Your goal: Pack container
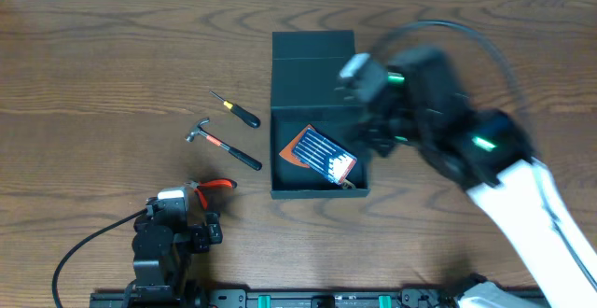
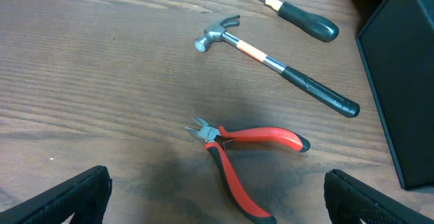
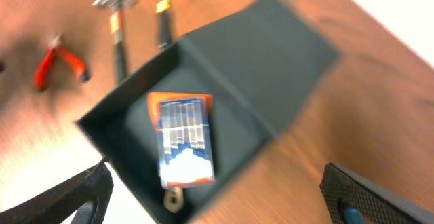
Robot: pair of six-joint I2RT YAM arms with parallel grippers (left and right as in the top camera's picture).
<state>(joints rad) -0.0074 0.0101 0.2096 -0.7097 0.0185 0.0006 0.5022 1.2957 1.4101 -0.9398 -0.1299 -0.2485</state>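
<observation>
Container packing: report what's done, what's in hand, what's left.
Done: the container stands open with an orange-edged flat pack inside. In hand: nothing. The left gripper hangs open over the red pliers. The right gripper, blurred, is open above the container. Left: the pliers, the hammer and the screwdriver lie on the table beside the container, and the lid is not yet shut.

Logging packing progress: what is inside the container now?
One flat orange-edged pack lies tilted on the floor of the container, a small metallic piece beside it. Anything under the pack is hidden.
</observation>
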